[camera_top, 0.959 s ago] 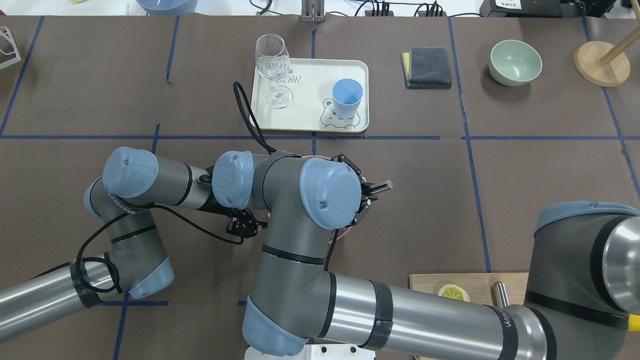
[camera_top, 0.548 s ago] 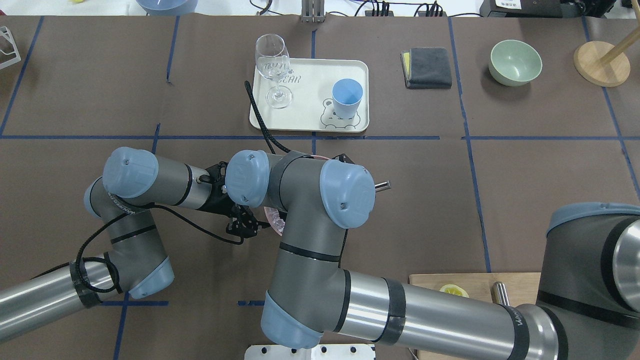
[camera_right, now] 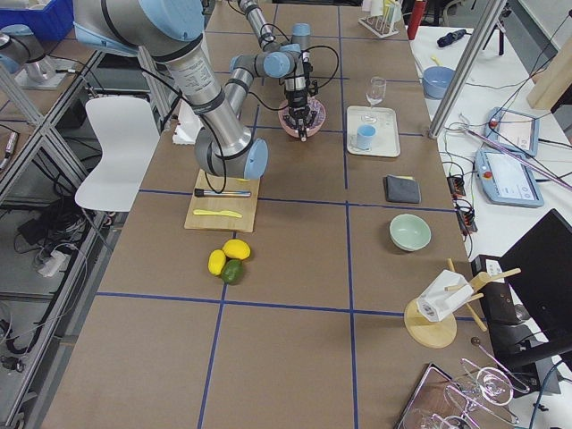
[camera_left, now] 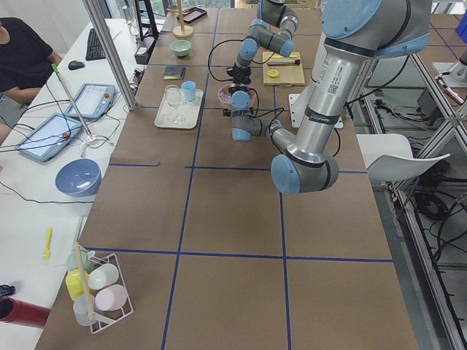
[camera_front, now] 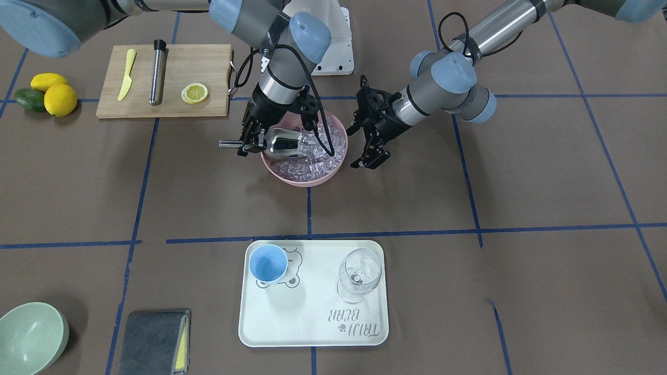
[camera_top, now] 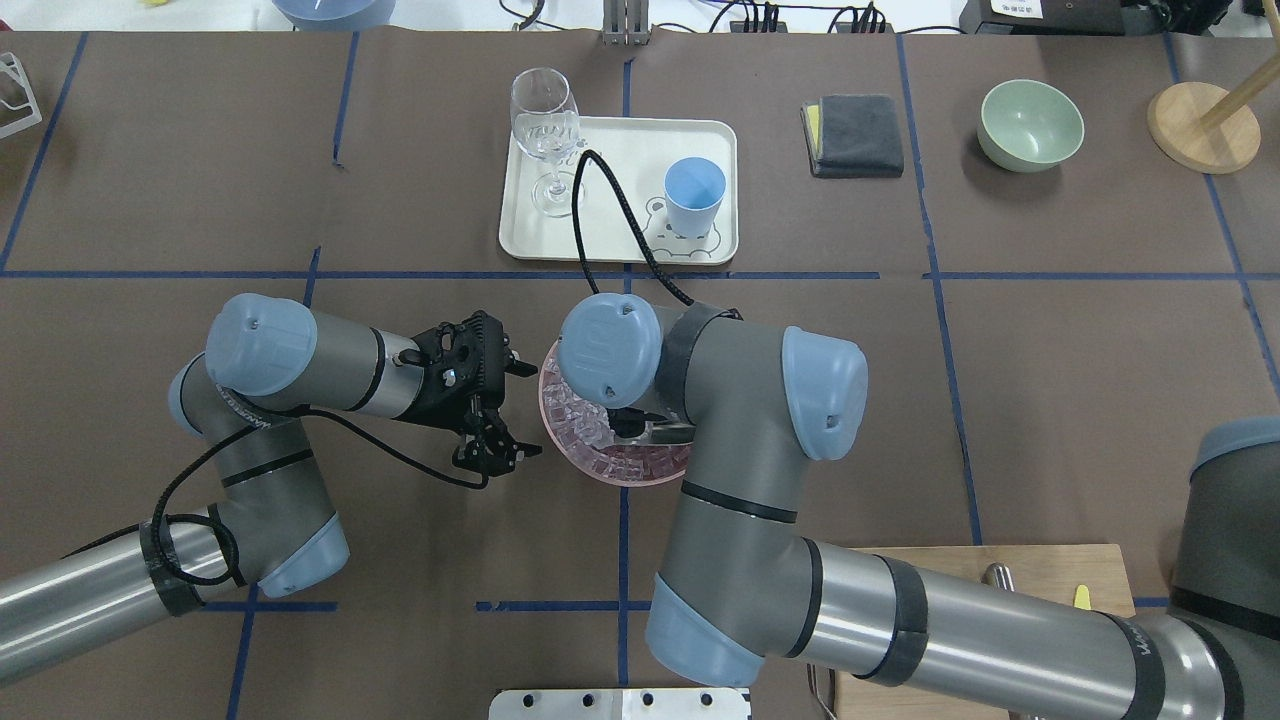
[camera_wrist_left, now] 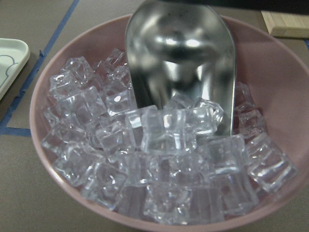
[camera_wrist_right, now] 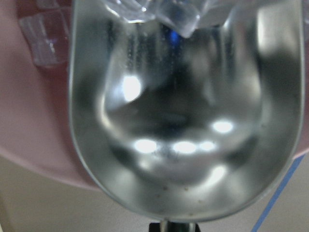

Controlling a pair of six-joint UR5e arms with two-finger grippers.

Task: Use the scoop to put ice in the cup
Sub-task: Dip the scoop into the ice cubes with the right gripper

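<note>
Right gripper clamped on the scoop handle, trough dug into the ice in the pink bowl — left gripper spread wide just left of it — the cup stands on the far tray

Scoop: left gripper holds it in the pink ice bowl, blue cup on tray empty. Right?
Not left: the right gripper holds the scoop, per the exterior front-facing view. It is in the pink ice bowl; the cup on the tray is empty.
</note>
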